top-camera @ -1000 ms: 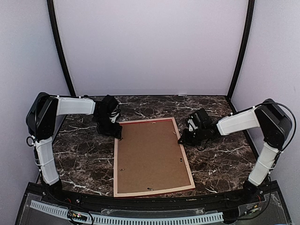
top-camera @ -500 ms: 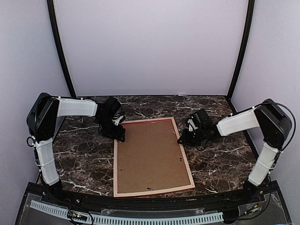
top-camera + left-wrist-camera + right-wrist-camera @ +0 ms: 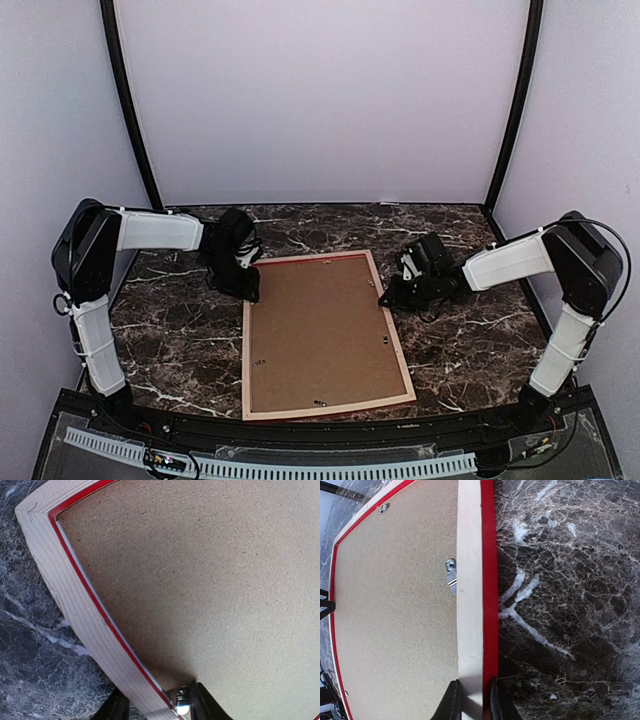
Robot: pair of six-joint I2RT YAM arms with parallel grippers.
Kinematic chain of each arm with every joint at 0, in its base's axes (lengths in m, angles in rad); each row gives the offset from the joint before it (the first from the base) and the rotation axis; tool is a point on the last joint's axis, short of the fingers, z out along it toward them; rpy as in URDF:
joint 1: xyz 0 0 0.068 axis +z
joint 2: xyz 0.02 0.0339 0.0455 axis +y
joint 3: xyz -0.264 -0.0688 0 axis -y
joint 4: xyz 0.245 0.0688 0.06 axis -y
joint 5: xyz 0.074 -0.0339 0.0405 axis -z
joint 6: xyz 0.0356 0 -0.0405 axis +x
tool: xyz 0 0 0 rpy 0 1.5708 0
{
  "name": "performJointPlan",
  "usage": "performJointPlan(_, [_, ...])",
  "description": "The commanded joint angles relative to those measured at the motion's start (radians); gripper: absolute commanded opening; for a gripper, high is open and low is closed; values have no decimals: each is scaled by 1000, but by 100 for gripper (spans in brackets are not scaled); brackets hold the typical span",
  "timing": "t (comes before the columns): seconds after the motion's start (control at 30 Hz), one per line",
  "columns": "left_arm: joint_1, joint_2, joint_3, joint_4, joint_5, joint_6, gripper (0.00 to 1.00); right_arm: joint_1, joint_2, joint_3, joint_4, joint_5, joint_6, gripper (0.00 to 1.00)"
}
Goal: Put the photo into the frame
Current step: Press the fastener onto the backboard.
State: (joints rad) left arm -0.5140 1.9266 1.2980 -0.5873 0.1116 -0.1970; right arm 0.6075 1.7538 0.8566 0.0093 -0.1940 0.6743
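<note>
The right hand point(image 3: 475, 700) is pinching the right rail of the frame point(image 3: 330, 408) near its far end, one finger on the inner edge and one on the red outer edge, both pressing tight against the wood. The left hand point(image 3: 160, 706) is straddling the left rail just beside the far-left corner, its fingers standing on either side; whether they are gripping cannot be told. A metal tab point(image 3: 182, 702) is sitting between that rail and the inner finger.

One frame is lying face down on the dark marble surface point(image 3: 180, 340), pale back upward; one brown backing board point(image 3: 320, 335) is filling it; two metal tabs point(image 3: 451, 575) are showing at the board's edge in the right wrist view.
</note>
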Motion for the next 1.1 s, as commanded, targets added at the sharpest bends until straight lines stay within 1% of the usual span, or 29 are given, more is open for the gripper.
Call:
performJointPlan(0.0, [-9, -10, -64, -45, 47, -1, 40, 1, 58, -53, -74, -38, 47, 0])
performJointPlan(0.3, [6, -24, -109, -20, 98, -9, 28, 1, 52, -57, -74, -38, 49, 0])
performJointPlan(0.53, [13, -31, -130, -7, 124, -2, 26, 1, 50, -60, -75, -35, 48, 0])
performJointPlan(0.63, [17, -40, -142, 7, 140, -7, 31, 1, 52, -62, -71, -37, 48, 0])
performJointPlan(0.67, [22, -50, -144, 12, 154, -14, 35, 1, 54, -62, -70, -37, 48, 0])
performJointPlan(0.77, [34, -75, -151, 40, 196, -30, 42, 1, 59, -60, -66, -42, 48, 0])
performJointPlan(0.83, [45, -100, -155, 56, 210, -44, 49, 1, 62, -58, -66, -43, 47, 0])
performJointPlan(0.9, [54, -109, -157, 67, 220, -51, 53, 1, 61, -56, -69, -43, 45, 0])
performJointPlan(1.07, [75, -130, -165, 85, 237, -65, 56, 1, 62, -59, -68, -42, 44, 0])
